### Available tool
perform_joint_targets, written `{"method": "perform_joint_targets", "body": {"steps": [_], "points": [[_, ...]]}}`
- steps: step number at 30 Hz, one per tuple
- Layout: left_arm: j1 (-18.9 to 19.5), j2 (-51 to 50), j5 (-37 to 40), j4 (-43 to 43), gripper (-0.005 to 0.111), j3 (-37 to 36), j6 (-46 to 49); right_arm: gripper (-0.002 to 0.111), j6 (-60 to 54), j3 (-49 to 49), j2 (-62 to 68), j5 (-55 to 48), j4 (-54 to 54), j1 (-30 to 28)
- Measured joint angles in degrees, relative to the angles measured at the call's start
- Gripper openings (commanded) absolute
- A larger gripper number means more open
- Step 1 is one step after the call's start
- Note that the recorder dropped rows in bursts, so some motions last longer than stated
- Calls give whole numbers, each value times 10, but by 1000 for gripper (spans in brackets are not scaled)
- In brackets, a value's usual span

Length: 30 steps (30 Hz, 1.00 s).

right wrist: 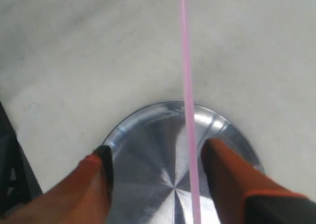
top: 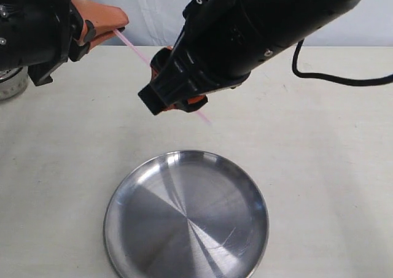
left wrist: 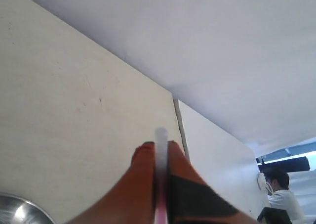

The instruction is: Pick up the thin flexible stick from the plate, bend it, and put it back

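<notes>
The thin pink stick (top: 138, 51) hangs straight in the air, slanting over the table behind the plate. My left gripper (top: 113, 26) at the upper left is shut on one end. In the left wrist view the stick's pale tip (left wrist: 161, 135) pokes out past the closed orange fingers of that gripper (left wrist: 159, 149). My right gripper (top: 184, 103) sits around the stick's other end. The right wrist view shows this gripper (right wrist: 157, 150) open, with the stick (right wrist: 187, 85) running between its fingers, close to one finger (right wrist: 222, 169). The steel plate (top: 186, 216) lies bare below.
A pale round dish (top: 11, 84) peeks out under the left arm at the table's left edge. A black cable (top: 331, 77) trails over the table at the right. A person (left wrist: 279, 194) stands far behind the table.
</notes>
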State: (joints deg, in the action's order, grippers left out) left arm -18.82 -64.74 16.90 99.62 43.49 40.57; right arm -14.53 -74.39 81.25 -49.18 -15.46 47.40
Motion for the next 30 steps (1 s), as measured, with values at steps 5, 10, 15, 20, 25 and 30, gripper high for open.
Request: {"method": "perform_joint_targets", "body": {"steps": [5, 10, 15, 20, 25, 30], "points": [[0, 0, -15, 0, 0, 0, -17, 54, 7, 17, 0, 33, 14, 0], [0, 0, -18, 0, 0, 0, -23, 54, 13, 59, 0, 90, 20, 0], [0, 0, -18, 0, 0, 0, -26, 54, 17, 83, 0, 141, 32, 0], [0, 0, -15, 0, 0, 0, -26, 54, 24, 93, 0, 158, 41, 0], [0, 0, -5, 0, 0, 0, -31, 54, 26, 93, 2, 161, 43, 0], [0, 0, 3, 0, 0, 0, -32, 35, 39, 93, 21, 160, 43, 0]]}}
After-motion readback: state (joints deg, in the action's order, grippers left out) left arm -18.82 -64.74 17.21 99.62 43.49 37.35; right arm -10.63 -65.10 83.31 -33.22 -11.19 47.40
